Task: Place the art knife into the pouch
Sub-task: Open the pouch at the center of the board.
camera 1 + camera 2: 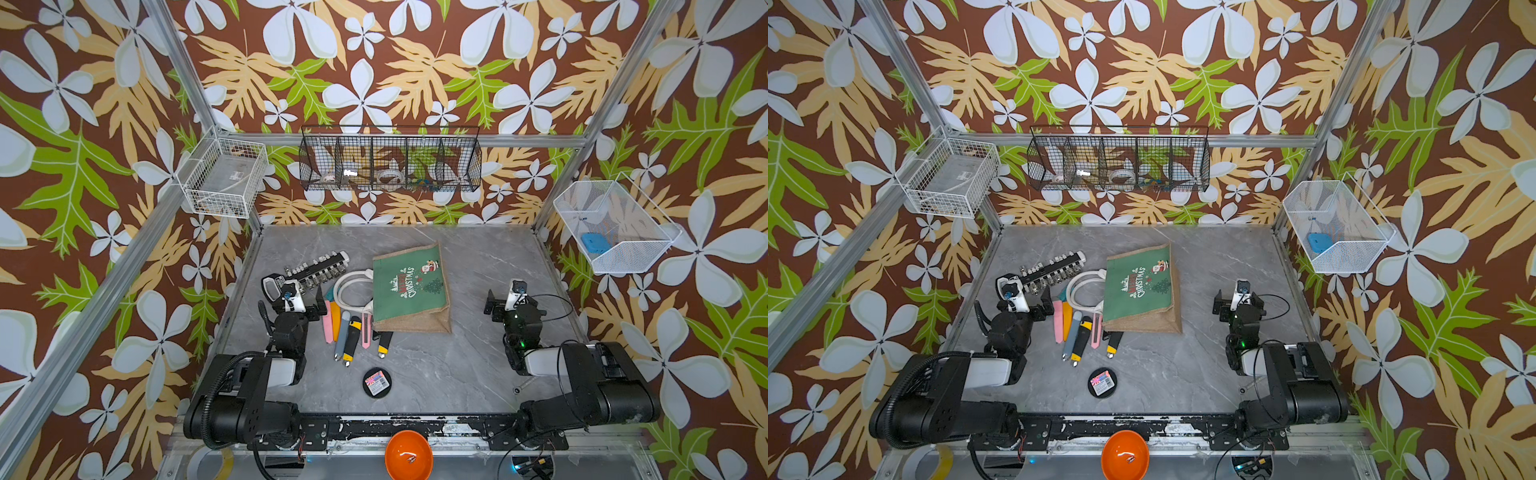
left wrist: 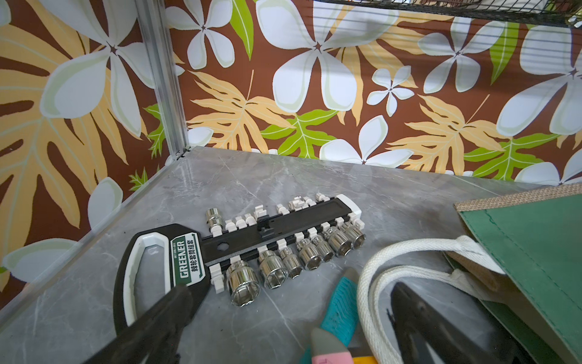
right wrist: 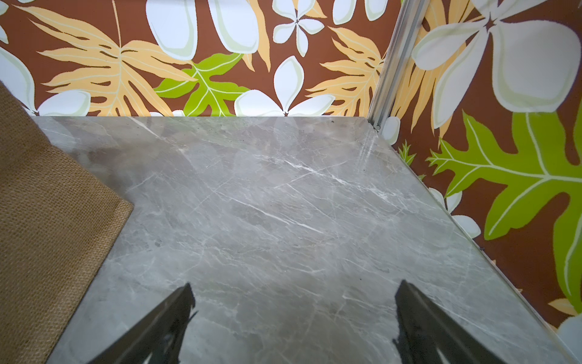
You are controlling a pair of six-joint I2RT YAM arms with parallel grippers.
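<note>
So the left gripper (image 2: 293, 302) is spread wide with nothing in it, sitting over the table (image 3: 283, 205) at about 9 o'clock from the pouch (image 1: 409, 286). The right gripper (image 3: 296, 293) is the same deal, wide and empty, out at 3 o'clock. The pouch lies flat mid-table, rope handles (image 2: 364, 285) toward 9. The art knives (image 1: 345, 332) lie in a row at its 8 o'clock, one poking out from under its edge. There's a socket rail (image 1: 318, 270) at 10 and a round black tin (image 1: 377, 383) at 6.
</note>
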